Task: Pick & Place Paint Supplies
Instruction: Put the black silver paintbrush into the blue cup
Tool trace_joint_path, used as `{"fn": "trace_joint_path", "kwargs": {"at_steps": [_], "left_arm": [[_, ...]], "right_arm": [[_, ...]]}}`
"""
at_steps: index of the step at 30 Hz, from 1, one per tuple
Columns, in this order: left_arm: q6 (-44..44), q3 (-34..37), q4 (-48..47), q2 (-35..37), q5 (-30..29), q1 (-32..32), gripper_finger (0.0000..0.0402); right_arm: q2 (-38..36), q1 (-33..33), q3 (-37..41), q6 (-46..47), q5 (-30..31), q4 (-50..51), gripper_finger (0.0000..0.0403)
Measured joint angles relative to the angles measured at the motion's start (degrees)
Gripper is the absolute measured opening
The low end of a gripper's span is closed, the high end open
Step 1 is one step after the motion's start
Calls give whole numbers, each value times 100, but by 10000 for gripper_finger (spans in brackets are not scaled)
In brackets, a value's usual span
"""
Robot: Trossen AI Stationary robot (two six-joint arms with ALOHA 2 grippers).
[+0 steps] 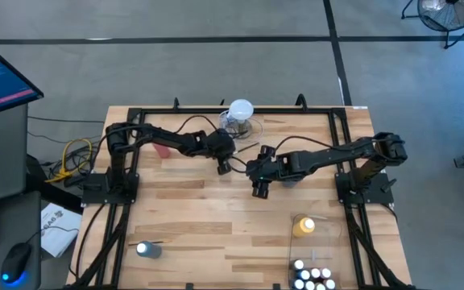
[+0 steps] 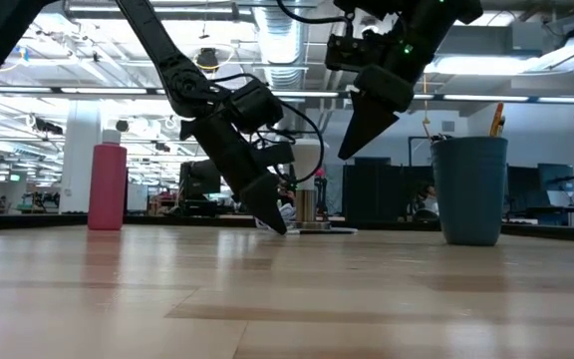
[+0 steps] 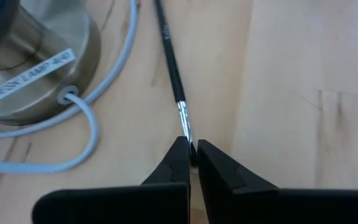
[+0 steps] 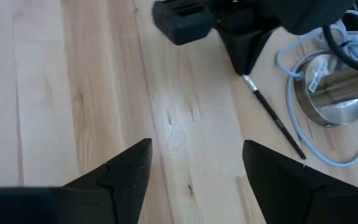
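A thin dark paintbrush (image 3: 169, 59) lies flat on the wooden table beside a metal lamp base (image 3: 30, 62). My left gripper (image 3: 191, 155) is low at the table's middle (image 1: 225, 167), shut on the brush's silver-banded end. My right gripper (image 4: 194, 162) hangs open above the table, just right of the left one (image 1: 260, 191), with nothing between its fingers. Its wrist view shows the brush (image 4: 272, 118) running from the left gripper's tip toward the lamp base. My left gripper pinches the brush's silver ferrule end (image 3: 185, 127) between its two fingertips. The fingers slant down from the table's left side, roughly in line with the brush. The brush lies on the table, its handle stretching away toward the lamp base.
The lamp with a white round top (image 1: 240, 113) and its grey cable (image 3: 92, 118) sit close behind the brush. A pink bottle (image 1: 161, 149) stands under the left arm. A clear bin at the near right holds a yellow bottle (image 1: 303, 227) and small white-capped bottles (image 1: 312, 278). A bottle (image 1: 147, 250) stands near left.
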State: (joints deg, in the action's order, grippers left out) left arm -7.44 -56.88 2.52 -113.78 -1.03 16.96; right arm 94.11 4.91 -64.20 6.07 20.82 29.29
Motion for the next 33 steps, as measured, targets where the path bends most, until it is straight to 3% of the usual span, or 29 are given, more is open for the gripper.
{"fn": "trace_joint_path", "kwargs": {"at_steps": [16,27,33], "left_arm": [[190,28,50,17,152,64,9],[349,-14,803,-13,-56,13,142],[381,-96,850,-24,-304,61,161]], "right_arm": [[-2,32,0,0,-1,-110,244],[-4,28,0,0,0,-108,244],[-7,26,-2,0,0,-120,244]]}}
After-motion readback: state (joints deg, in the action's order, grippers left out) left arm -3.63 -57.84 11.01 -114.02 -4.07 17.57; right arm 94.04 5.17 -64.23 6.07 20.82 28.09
